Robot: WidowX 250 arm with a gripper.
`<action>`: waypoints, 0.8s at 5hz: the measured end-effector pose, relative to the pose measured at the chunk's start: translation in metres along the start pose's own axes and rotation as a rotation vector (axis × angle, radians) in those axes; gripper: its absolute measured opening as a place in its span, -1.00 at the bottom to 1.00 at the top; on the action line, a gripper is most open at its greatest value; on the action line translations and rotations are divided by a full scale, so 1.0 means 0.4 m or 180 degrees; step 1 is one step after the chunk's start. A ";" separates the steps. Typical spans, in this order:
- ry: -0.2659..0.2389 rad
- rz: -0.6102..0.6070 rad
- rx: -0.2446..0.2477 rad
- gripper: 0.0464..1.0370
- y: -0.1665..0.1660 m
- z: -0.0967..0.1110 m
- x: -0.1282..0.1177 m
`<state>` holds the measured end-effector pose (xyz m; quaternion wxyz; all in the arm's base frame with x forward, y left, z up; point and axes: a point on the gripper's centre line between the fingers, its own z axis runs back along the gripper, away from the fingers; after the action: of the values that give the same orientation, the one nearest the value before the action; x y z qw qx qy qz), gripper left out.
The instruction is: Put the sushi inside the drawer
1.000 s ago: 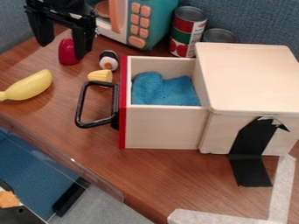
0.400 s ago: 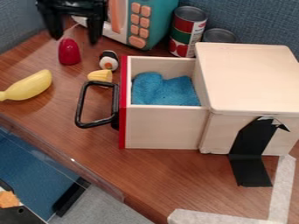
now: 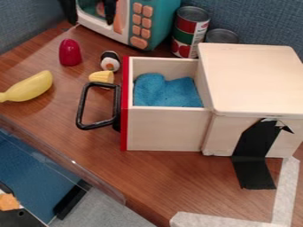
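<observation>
Tool [image 3: 91, 22] shifted up to view's top edge, apart from sushi [image 3: 110, 61]

Play kitchen: toy microwave [image 3: 161, 23], cans [image 3: 190, 32]

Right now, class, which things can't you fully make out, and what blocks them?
All in the camera view:
- Drawer floor: hidden by blue cloth.
- Silver-topped can, lower part: behind wooden box.
- Banana tip: left edge.
- Gripper, upper part: top edge.
</observation>
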<state>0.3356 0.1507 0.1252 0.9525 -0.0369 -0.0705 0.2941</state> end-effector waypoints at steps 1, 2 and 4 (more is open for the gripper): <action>-0.0078 0.0149 0.0029 0.93 -0.013 -0.035 0.033; -0.0090 0.0164 0.0114 0.93 -0.037 -0.072 0.046; -0.0118 0.0184 0.0289 0.93 -0.073 -0.160 0.053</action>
<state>0.3793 0.1369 0.0678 0.9428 0.0098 -0.0735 0.3250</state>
